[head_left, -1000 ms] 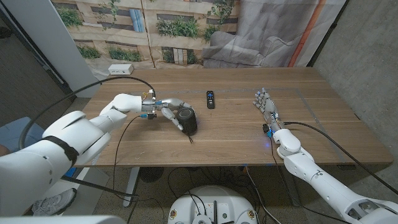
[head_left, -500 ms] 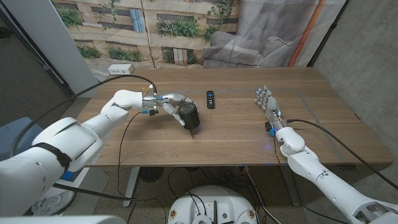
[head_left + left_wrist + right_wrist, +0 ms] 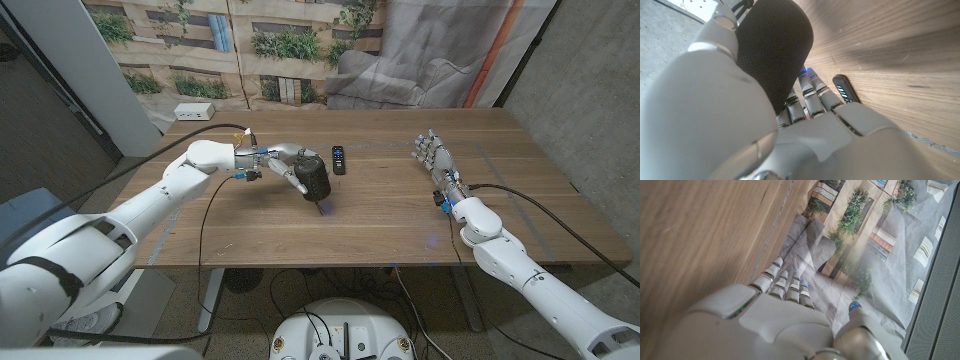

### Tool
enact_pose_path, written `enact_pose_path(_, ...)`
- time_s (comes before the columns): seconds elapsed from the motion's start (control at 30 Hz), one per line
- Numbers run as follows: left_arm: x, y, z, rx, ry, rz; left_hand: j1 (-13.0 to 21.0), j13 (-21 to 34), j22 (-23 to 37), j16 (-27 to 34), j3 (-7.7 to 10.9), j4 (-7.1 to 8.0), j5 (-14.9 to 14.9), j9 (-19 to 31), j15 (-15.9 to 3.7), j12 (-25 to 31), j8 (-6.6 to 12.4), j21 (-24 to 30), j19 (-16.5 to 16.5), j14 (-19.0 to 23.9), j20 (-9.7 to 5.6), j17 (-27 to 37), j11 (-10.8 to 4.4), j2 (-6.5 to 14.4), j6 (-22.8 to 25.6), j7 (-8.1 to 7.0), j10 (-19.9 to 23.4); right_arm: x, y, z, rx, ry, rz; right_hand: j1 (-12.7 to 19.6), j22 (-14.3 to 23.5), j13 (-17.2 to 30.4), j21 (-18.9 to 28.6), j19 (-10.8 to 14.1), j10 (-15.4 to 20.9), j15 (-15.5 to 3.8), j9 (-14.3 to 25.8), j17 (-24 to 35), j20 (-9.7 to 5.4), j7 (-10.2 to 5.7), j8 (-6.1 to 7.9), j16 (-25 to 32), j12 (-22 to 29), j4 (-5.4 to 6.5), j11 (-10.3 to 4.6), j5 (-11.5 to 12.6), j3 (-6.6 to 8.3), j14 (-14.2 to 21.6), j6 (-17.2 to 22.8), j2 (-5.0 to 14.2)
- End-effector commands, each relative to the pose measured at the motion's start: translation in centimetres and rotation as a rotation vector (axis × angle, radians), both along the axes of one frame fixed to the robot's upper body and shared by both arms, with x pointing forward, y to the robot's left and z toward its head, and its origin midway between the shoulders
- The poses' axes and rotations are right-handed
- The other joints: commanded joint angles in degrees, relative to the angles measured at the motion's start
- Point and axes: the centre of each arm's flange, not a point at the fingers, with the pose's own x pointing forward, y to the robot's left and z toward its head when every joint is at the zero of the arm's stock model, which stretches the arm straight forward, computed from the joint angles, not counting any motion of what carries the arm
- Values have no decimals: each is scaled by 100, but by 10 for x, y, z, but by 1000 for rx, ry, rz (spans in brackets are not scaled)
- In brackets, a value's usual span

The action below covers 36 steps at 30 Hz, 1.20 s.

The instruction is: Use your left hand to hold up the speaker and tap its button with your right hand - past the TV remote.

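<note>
- We are seeing the left hand (image 3: pixel 283 160) gripping the speaker (image 3: pixel 314 179), with the fingers (image 3: pixel 805 102) wrapping around its dark mesh body.
- The speaker is tilting in this grasp, its top leaning toward the hand, and a short cable end is hanging under it, over the wooden table (image 3: pixel 380 215).
- In the head view we cannot tell for sure if the speaker's lower edge is touching the table or is just above it.
- The TV remote (image 3: pixel 338 159) is lying flat on the table just beside the speaker, on the far side from the robot; it is also showing past the fingers in the left wrist view (image 3: pixel 843 91).
- The right hand (image 3: pixel 437 160) is holding nothing, with its fingers (image 3: pixel 790 286) straight and a little apart, pointing away from the robot.
- This hand is staying well apart from the speaker and the remote, on the right part of the table.
- A white power strip (image 3: pixel 194 112) is lying at the far left corner of the table.
</note>
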Motion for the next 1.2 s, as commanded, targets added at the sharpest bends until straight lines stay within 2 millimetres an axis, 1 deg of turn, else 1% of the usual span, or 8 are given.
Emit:
enact_pose_path(0.03, -20, -18, 3, -62, 71, 52, 458, 380, 14, 42, -28, -6, 39, 26, -1283, 21, 518, 10, 68, 357, -644, 518, -529, 866, 888, -236, 614, -7, -10, 14, -48, -3, 34, -1, 13, 6, 14, 45, 23, -4, 5, 7, 0, -16, 20, 42, 29, 15, -8, 22, 20, 82, 25, -20)
enact_pose_path(0.27, -23, -28, 3, -90, 113, 65, 447, 400, 15, 60, -56, -3, 41, 25, -1283, 23, 537, 11, 93, 377, -629, 530, -529, 927, 916, -228, 657, -8, -14, 20, -83, -14, 55, 24, 13, 6, 14, 53, 28, -23, 5, -7, 0, -16, 24, 41, 28, -6, -5, 21, 25, 88, 38, -33)
enact_pose_path(0.4, -23, -35, 3, -104, 129, 69, 435, 408, 16, 71, -68, 4, 41, 25, -1282, 26, 547, 10, 101, 389, -623, 536, -531, 959, 934, -218, 681, -11, -16, 25, -115, -25, 57, 50, 12, 6, 16, 60, 30, -21, 5, -16, -2, -11, 26, 44, 28, -32, -4, 19, 26, 102, 47, -53)
enact_pose_path(0.6, -20, -47, 2, -138, 162, 69, 420, 421, 17, 76, -88, 5, 41, 25, -1279, 26, 563, 15, 127, 401, -616, 536, -531, 989, 961, -209, 708, -19, -21, 26, -161, -32, 58, 87, 12, 6, 21, 85, 57, -25, 6, -32, 8, -11, 26, 56, 36, -79, -5, 12, 18, 141, 52, -103)
enact_pose_path(0.83, -10, -66, -1, -170, 212, 41, 412, 434, 18, 67, -92, 4, 45, 26, -1274, 27, 582, 14, 139, 415, -615, 525, -527, 1038, 994, -198, 744, -34, -31, 26, -230, -45, 28, 117, 11, 7, 33, 131, 96, -15, 6, -49, 16, -37, 43, 68, 47, -130, 9, 1, 0, 185, 104, -169)
enact_pose_path(0.97, -3, -77, -2, -187, 254, 19, 396, 441, 18, 46, -93, 7, 47, 26, -1269, 21, 592, 13, 146, 413, -611, 508, -526, 1062, 1009, -208, 751, -40, -34, 24, -258, -62, 15, 169, 9, 7, 44, 190, 137, -12, 7, -74, 31, -29, 47, 92, 57, -202, -2, -9, -16, 273, 131, -249)
enact_pose_path(1.2, 9, -94, 1, -186, 296, -19, 375, 450, 19, 30, -100, 7, 48, 27, -1269, 13, 608, 12, 159, 426, -608, 489, -524, 1087, 1034, -200, 759, -48, -40, 27, -329, -67, -2, 251, 7, 8, 47, 242, 157, 1, 8, -103, 51, -37, 47, 97, 54, -316, -3, -18, -43, 319, 132, -384)
